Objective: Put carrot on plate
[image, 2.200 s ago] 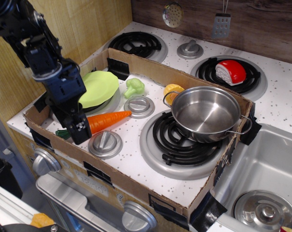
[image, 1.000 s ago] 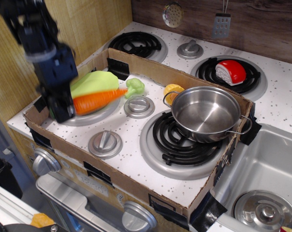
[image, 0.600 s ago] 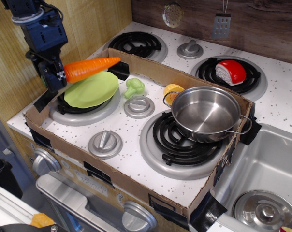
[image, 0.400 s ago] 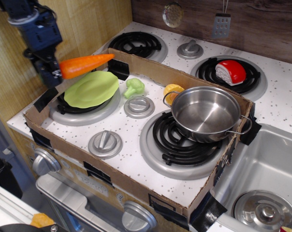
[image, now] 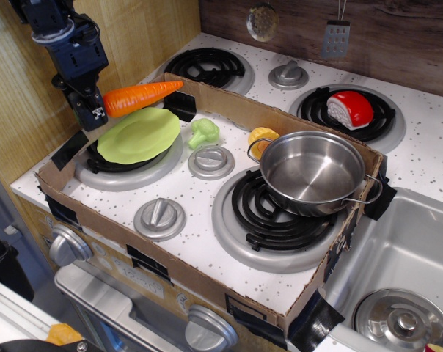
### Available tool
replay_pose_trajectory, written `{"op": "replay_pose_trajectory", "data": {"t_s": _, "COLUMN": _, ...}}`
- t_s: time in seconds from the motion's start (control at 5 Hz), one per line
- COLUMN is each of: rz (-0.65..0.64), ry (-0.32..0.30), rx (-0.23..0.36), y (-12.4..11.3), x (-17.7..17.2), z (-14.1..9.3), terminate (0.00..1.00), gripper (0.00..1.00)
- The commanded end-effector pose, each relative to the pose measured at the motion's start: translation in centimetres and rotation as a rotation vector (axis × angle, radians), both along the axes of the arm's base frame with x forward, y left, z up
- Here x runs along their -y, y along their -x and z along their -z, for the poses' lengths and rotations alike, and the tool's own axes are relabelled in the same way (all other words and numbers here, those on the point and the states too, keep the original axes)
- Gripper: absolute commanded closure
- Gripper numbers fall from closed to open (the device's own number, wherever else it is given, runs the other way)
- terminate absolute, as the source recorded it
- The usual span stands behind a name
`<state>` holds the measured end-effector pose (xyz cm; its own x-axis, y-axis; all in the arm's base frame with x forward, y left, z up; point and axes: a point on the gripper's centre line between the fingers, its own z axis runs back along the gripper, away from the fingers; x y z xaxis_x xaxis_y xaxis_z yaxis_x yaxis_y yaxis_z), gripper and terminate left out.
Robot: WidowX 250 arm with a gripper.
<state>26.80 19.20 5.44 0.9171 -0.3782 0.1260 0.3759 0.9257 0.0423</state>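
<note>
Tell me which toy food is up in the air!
The long orange plastic carrot. The black gripper holds its thick end above the round lime-green plate, while the small green broccoli sits on the stovetop.

No text, label, brand or number can be read anywhere; the gripper [image: 95, 110] bears a small black-and-white patterned mark, too small to make out.

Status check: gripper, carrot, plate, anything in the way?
Gripper shut on carrot, held in the air. Carrot above plate's back edge, not on it. Plate bare; broccoli beside it, clear.
</note>
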Motion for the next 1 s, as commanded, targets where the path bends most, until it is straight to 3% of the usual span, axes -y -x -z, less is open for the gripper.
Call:
{"op": "replay_pose_trajectory", "data": {"t_s": 0.0, "rz": -0.058, "ry": -0.030, "rx": -0.012, "y": 0.3, "x": 2.3, "z": -0.4, "terminate": 0.00, "gripper": 1.00}}
{"op": "replay_pose_trajectory", "data": {"t_s": 0.2, "rz": -0.028, "ry": -0.016, "rx": -0.013, "y": 0.2, "x": 2.5, "z": 0.2, "terminate": 0.00, "gripper": 0.00}}
{"op": "replay_pose_trajectory", "data": {"t_s": 0.4, "rz": -0.020, "ry": -0.037, "rx": -0.017, "y": -0.1, "x": 2.4, "z": 0.0, "terminate": 0.00, "gripper": 0.00}}
{"op": "replay_pose_trajectory", "data": {"t_s": 0.6, "rz": -0.011, "ry": -0.100, "rx": -0.019, "y": -0.4, "x": 2.2, "z": -1.5, "terminate": 0.00, "gripper": 0.00}}
{"op": "replay_pose_trajectory", "data": {"t_s": 0.8, "rz": -0.024, "ry": -0.172, "rx": -0.030, "y": -0.5, "x": 2.2, "z": -4.2, "terminate": 0.00, "gripper": 0.00}}
